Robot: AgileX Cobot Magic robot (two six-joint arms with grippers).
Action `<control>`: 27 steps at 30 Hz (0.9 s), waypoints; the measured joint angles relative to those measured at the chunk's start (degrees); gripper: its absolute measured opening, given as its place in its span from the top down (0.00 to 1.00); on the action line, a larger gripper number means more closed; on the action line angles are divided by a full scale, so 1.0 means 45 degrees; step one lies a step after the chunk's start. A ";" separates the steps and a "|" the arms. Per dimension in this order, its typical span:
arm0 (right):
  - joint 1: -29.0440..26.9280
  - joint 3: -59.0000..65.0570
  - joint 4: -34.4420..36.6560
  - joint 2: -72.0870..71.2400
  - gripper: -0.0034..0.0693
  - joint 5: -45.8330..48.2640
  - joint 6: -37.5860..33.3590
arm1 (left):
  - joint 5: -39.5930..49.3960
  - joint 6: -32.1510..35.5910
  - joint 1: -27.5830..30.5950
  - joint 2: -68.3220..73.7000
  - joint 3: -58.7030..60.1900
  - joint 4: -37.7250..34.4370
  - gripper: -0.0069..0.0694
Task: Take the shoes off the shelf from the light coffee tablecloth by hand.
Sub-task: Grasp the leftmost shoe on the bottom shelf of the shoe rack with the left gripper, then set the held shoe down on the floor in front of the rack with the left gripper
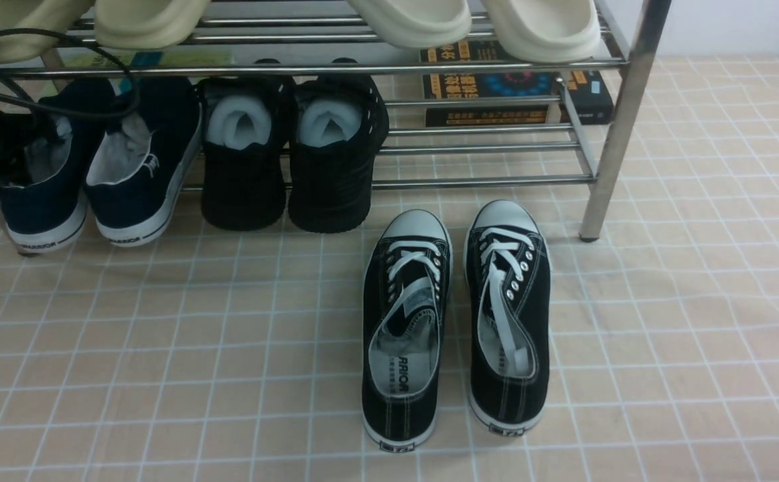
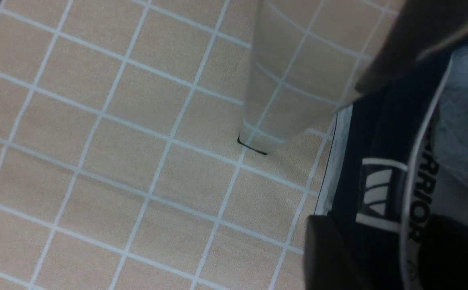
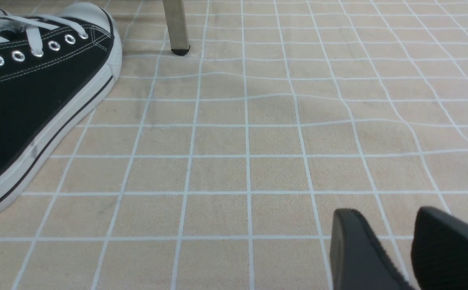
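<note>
The navy shoes stand side by side on the lower tier of the chrome shelf (image 1: 620,120) at the far left: the left shoe (image 1: 44,201) and the right shoe (image 1: 141,181), heels toward me. My left gripper (image 1: 1,174) is at the left shoe's heel. In the left wrist view its jaws (image 2: 382,225) straddle the heel wall of the navy shoe (image 2: 382,133), one finger outside, one inside on the grey lining, and are closing on it. My right gripper (image 3: 394,241) hangs low over the light coffee tablecloth (image 1: 161,348), slightly open and empty.
Two black mesh shoes (image 1: 289,161) stuffed with white paper stand beside the navy pair. A black lace-up pair (image 1: 456,321) lies on the cloth before the shelf, also in the right wrist view (image 3: 36,92). Cream slippers (image 1: 409,20) fill the top tier. Books (image 1: 516,87) lie behind.
</note>
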 joint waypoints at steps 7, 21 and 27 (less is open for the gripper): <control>0.0000 0.0000 0.0000 0.0000 0.63 0.0000 0.0000 | 0.0629 -0.0092 0.0000 -0.0116 0.0000 0.0043 0.86; 0.0000 0.0000 0.0000 0.0000 0.63 0.0000 0.0000 | 0.5298 -0.0081 0.0012 -0.4473 0.0000 0.0830 0.86; 0.0000 0.0000 0.0000 0.0000 0.63 0.0000 0.0000 | 0.5298 -0.0879 0.0012 -0.6935 0.1171 0.1417 0.86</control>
